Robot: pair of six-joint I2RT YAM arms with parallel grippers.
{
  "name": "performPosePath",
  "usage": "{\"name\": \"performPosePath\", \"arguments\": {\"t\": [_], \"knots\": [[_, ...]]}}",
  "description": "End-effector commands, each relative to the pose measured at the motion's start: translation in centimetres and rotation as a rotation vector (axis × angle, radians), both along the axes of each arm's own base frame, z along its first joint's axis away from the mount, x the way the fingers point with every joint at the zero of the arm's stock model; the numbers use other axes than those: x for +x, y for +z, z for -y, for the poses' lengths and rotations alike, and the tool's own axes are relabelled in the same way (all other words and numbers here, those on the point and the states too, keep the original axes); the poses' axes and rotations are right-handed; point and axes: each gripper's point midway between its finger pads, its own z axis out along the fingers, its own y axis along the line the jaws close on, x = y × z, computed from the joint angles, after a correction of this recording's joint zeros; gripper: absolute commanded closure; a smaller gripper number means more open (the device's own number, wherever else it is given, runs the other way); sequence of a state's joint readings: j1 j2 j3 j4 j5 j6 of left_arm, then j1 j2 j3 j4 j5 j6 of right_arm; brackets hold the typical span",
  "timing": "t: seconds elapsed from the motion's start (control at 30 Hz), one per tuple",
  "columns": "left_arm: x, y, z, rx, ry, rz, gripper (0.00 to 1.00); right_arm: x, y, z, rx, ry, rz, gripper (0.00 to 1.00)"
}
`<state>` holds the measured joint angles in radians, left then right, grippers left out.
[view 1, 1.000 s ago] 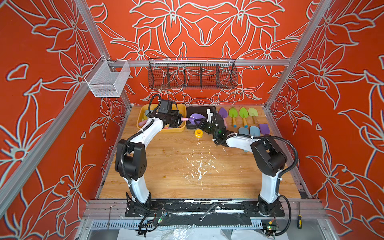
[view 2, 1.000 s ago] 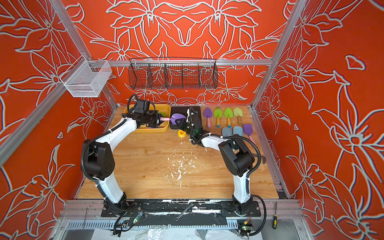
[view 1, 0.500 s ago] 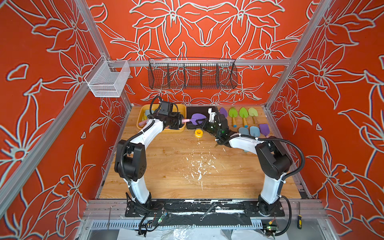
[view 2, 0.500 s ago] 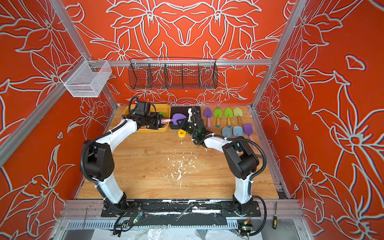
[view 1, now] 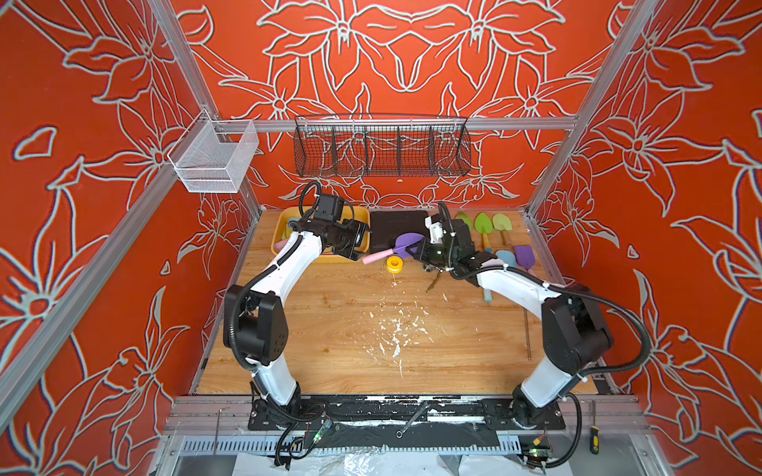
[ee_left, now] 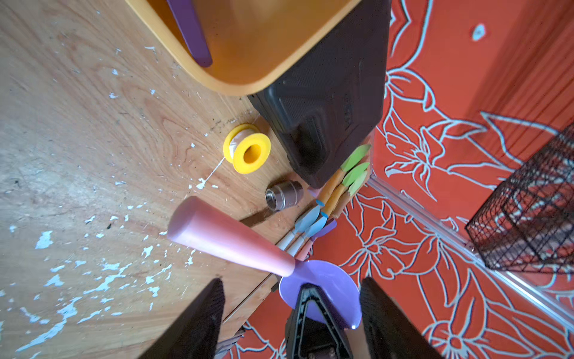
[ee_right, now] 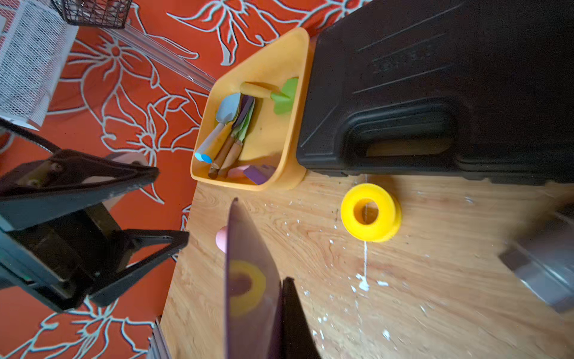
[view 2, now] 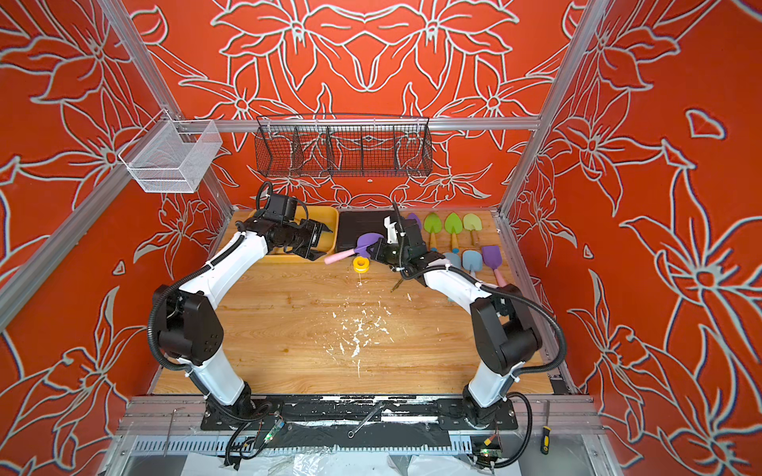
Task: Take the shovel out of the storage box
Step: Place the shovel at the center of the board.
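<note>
The shovel (view 1: 406, 241) has a purple blade and a pink handle (ee_left: 230, 239). It hangs just above the table between the two arms, in front of the black case. My right gripper (view 1: 414, 249) is shut on the blade, which the right wrist view shows edge-on (ee_right: 248, 279) against one finger (ee_right: 292, 310). My left gripper (view 2: 323, 241) stands open by the handle's end, its fingers (ee_left: 202, 310) apart from the handle. The yellow storage box (view 1: 280, 230) sits at the back left, behind the left gripper. It holds several other small shovels (ee_right: 230, 130).
A black ribbed tool case (view 1: 396, 226) lies right of the box. A yellow spool (view 1: 394, 263) and a metal nut (ee_left: 284, 195) lie just under the held shovel. Several shovels (view 1: 486, 226) are lined up at the back right. Wire baskets (view 1: 381, 150) hang on the back wall.
My left gripper has opened and let go of the pink handle. My right gripper has shut on the purple blade and now carries the shovel alone.
</note>
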<state>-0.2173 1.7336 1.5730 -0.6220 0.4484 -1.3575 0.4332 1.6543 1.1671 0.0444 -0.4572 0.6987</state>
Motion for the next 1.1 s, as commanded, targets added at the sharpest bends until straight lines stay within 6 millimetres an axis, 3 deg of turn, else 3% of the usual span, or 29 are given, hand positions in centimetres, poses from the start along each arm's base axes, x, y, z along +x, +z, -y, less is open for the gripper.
{"name": "performPosePath", "arguments": {"t": [0.0,0.1,0.2,0.27,0.4,0.67,0.87,1.07], "knots": [[-3.2,2.5,1.0,0.074,-0.213,0.082,0.3,-3.0,1.1,2.1,-0.076,0.116,-0.001,1.0],[-4.1,4.0,1.6,0.235,-0.413,0.222,0.29,-4.7,1.2,4.0,-0.11,0.167,0.01,1.0],[-5.4,5.1,4.2,0.339,-0.674,0.386,0.28,-6.3,0.7,5.0,-0.148,0.24,0.019,1.0],[-6.8,4.6,6.2,0.393,-0.848,0.466,0.28,-7.3,0.6,5.1,-0.183,0.306,0.035,1.0],[-9.1,2.5,8.4,0.492,-1.101,0.557,0.3,-8.1,0.7,5.1,-0.211,0.375,0.039,1.0],[-12.3,2.2,9.7,0.574,-1.295,0.92,0.31,-8.0,0.5,4.8,-0.194,0.398,-0.001,1.0],[-13.6,-0.2,10.8,0.594,-1.386,0.956,0.32,-8.2,1.0,4.2,-0.138,0.416,-0.006,1.0],[-12.2,-2.6,11.1,0.685,-1.441,0.906,0.39,-8.6,1.3,3.8,-0.103,0.433,-0.017,1.0]]}}
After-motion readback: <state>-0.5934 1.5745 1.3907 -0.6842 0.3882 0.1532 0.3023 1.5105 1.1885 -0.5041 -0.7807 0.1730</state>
